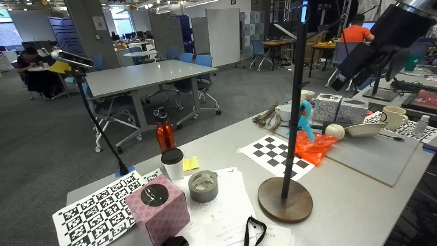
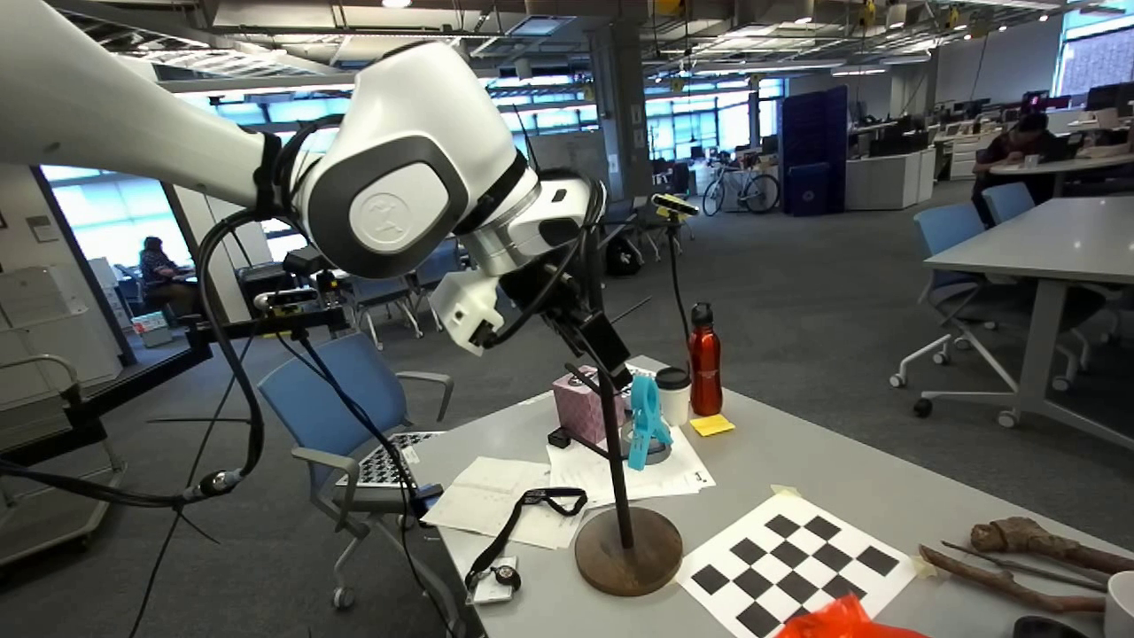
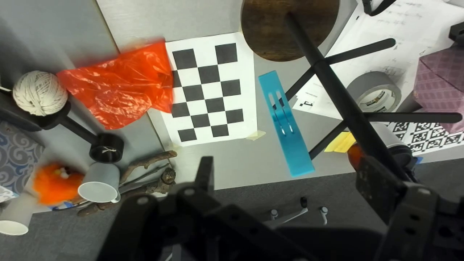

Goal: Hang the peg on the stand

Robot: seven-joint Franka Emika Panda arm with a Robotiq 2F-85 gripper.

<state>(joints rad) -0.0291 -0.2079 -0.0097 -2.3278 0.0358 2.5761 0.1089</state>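
Pincer (image 3: 288, 175) gapes; slotted plastic peg (image 3: 291, 143) hangs on stand (image 1: 290, 160).

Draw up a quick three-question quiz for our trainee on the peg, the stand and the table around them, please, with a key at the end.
1. True or false: the gripper is open and apart from the peg.
2. Multiple choice: the base of the stand is a) square, b) round, c) triangular.
3. Fill in: the tape lies on some ____.

Key:
1. True
2. b
3. papers
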